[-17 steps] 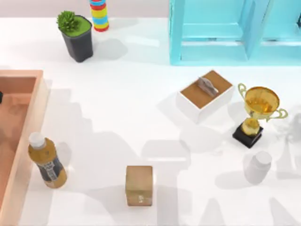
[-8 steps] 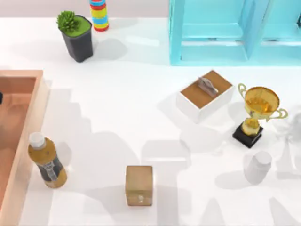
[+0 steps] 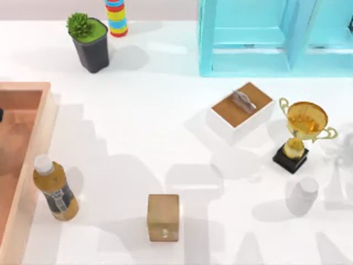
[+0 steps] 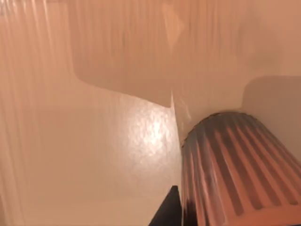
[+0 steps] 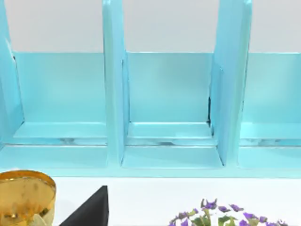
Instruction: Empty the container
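The container (image 3: 34, 160), a large shallow tray of orange-tan wood with thick rims, lies at the table's left edge and is cut off by the top view. Its wooden floor and inner wall (image 4: 94, 141) show close up in the left wrist view. A dark ribbed round object (image 4: 235, 179) stands there against the wall. A black part of my left gripper (image 4: 165, 213) sits right beside that object. A black part of my right gripper (image 5: 91, 209) shows in the right wrist view, facing the blue shelf (image 5: 164, 108).
A tea bottle (image 3: 54, 189) stands just outside the tray's right rim. A tan cube (image 3: 163, 217) sits front centre, a white box with a brown lid (image 3: 241, 111) and a gold trophy (image 3: 300, 135) at the right. A potted plant (image 3: 89, 43), a striped stack (image 3: 116, 16) and the blue shelf (image 3: 276, 36) line the back.
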Controlling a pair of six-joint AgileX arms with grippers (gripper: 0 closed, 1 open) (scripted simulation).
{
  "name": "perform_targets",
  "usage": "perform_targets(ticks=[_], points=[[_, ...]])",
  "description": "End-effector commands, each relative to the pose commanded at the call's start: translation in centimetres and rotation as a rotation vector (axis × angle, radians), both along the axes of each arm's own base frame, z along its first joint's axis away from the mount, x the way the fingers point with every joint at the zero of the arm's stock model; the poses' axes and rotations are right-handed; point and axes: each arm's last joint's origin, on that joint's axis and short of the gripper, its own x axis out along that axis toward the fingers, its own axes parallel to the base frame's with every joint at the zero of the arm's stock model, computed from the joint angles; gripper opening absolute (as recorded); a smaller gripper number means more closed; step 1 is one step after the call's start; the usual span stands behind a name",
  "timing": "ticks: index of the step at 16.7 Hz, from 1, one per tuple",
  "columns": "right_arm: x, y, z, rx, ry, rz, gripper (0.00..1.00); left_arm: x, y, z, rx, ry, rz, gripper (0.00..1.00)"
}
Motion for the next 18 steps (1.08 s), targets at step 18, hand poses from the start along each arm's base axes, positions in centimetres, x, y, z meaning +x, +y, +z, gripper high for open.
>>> perform_targets(ticks=[18], points=[[0.0, 0.0, 0.0, 0.0, 0.0, 0.0, 1.0, -0.2, -0.2, 12.7, -0.008, 0.012, -0.014, 0.0]])
